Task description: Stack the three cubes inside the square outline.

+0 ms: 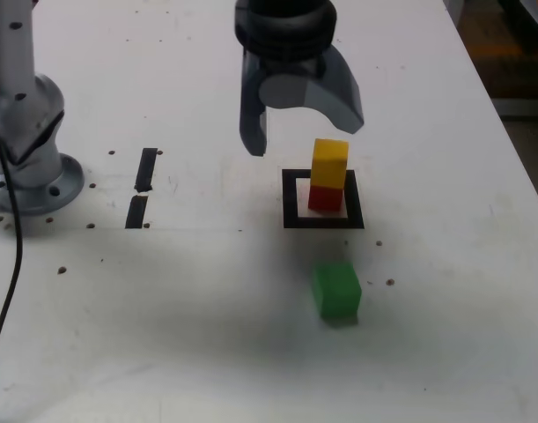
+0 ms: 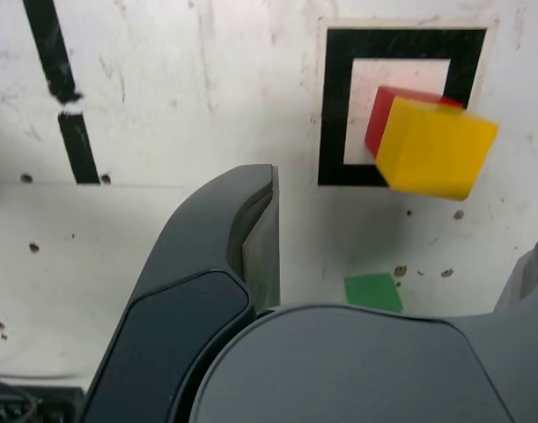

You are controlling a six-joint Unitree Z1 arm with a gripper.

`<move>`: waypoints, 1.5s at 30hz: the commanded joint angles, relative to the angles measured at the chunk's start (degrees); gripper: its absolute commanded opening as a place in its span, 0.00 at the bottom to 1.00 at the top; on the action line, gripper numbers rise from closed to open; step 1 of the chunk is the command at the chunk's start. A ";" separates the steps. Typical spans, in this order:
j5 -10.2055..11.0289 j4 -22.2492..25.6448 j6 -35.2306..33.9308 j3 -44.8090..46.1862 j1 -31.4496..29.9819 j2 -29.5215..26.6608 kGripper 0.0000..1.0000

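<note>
Had yellow cube (image 1: 329, 163) on red cube (image 1: 325, 198) inside square outline (image 1: 290, 201), lacked only green cube (image 1: 337, 291), outside at six o'clock in exterior view, and held fingers (image 1: 253, 123) apart, empty.

A white bench (image 1: 189, 326) is seen, its surface marked by dark specks, faint scratches and a thin seam. Two short black bars (image 1: 146, 169) are set end to end on it, toward the exterior view's left. A soft, blurred shadow (image 1: 251, 308) is cast across the bench. Beyond its edge at the exterior view's right, a dark area (image 1: 515, 70) with brownish tones is shown.
</note>
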 commanded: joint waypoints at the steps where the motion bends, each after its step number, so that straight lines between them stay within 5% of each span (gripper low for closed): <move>1: -0.72 0.15 -1.50 -0.32 -1.28 -0.15 0.99; 21: -4.99 -0.56 -9.29 -8.00 -8.84 9.82 0.99; 45: -8.26 -9.20 -11.18 -6.41 -10.07 17.17 1.00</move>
